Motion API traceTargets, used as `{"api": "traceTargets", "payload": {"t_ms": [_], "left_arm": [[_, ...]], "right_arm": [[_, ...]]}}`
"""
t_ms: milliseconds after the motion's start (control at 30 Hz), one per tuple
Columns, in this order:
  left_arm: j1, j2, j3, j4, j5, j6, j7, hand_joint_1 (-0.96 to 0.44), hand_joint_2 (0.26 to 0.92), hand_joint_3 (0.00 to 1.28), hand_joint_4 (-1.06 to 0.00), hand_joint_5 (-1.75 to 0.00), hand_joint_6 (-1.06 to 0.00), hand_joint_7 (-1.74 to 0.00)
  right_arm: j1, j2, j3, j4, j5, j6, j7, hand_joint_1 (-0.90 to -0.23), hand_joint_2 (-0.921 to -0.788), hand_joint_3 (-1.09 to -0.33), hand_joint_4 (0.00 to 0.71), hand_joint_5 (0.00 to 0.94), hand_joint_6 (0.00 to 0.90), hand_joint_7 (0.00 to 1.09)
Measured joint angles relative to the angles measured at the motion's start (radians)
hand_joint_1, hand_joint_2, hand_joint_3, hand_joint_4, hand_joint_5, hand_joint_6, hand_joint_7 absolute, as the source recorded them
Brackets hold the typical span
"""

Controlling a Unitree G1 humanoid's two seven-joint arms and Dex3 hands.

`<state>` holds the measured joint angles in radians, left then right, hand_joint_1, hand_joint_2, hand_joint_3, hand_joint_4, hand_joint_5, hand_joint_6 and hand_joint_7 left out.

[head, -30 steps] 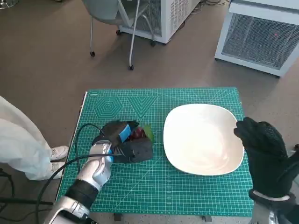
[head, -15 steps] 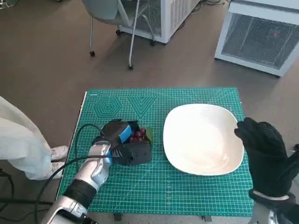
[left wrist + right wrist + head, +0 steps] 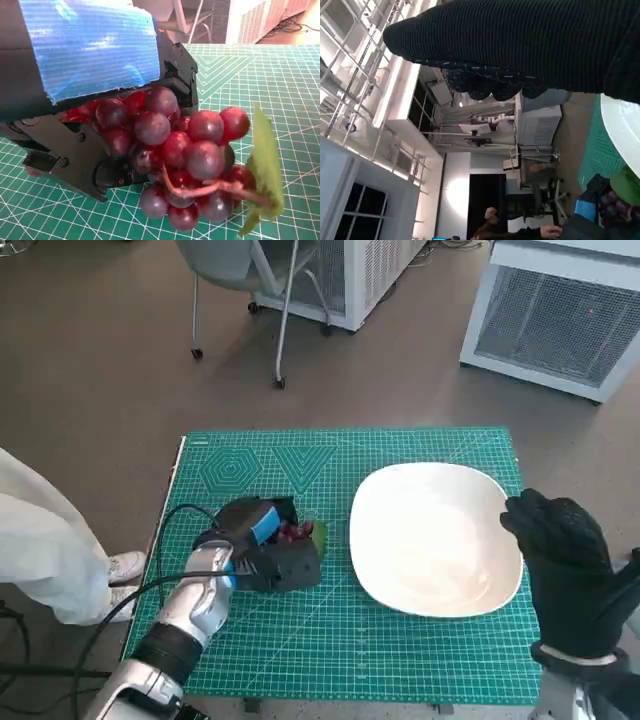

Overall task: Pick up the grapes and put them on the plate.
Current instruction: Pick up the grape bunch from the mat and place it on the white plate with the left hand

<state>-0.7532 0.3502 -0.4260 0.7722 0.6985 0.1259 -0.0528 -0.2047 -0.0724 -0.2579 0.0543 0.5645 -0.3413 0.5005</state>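
A bunch of dark red grapes with a green leaf lies at the left of the green cutting mat. My left hand grips it. In the left wrist view the black fingers close around the grapes, and the leaf hangs free at the side. Whether the bunch touches the mat I cannot tell. To the right of the grapes sits the white plate, with nothing on it. My gloved right hand hovers at the plate's right edge and holds nothing.
A person's white trouser leg and shoe are at the table's left side. A chair and white cabinets stand on the floor beyond the table. A black cable loops over my left forearm.
My left hand has tightened on the grapes and risen slightly. The right hand and plate have not moved.
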Motion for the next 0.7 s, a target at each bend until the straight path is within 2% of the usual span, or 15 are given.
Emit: {"api": "traceTargets", "payload": {"t_ms": [100, 267, 367, 533, 700], "left_arm": [[0.001, 0.003, 0.002, -0.017, -0.001, 0.001, -0.004, 0.00, 0.754, 0.51, -0.49, -1.42, -0.50, -1.39], [0.021, 0.016, 0.009, -0.097, -0.003, 0.016, -0.026, 0.01, 0.771, 0.45, -0.48, -1.56, -0.62, -1.10], [0.038, 0.031, 0.016, -0.174, -0.004, 0.035, -0.048, 0.01, 0.773, 0.43, -0.50, -1.57, -0.66, -1.02], [0.071, 0.054, 0.039, -0.324, -0.001, 0.079, -0.085, 0.00, 0.793, 0.33, -0.60, -1.46, -0.70, -0.94], [0.092, 0.073, 0.060, -0.459, 0.003, 0.115, -0.113, 0.00, 0.858, 0.17, -0.67, -1.35, -0.71, -0.93]], "right_arm": [[-0.002, 0.000, 0.000, 0.000, 0.000, 0.000, 0.000, -0.341, -0.921, -0.561, 0.488, 0.583, 0.260, 0.90], [-0.004, 0.000, 0.000, 0.000, 0.000, 0.000, 0.000, -0.341, -0.921, -0.560, 0.489, 0.581, 0.260, 0.90], [-0.006, -0.001, 0.000, 0.001, 0.000, 0.000, 0.000, -0.341, -0.921, -0.560, 0.489, 0.581, 0.261, 0.90], [-0.010, -0.001, -0.001, 0.006, 0.000, 0.000, 0.000, -0.340, -0.921, -0.561, 0.489, 0.581, 0.260, 0.90], [-0.014, -0.002, -0.002, 0.011, 0.000, 0.000, 0.000, -0.339, -0.921, -0.562, 0.489, 0.581, 0.260, 0.90]]}}
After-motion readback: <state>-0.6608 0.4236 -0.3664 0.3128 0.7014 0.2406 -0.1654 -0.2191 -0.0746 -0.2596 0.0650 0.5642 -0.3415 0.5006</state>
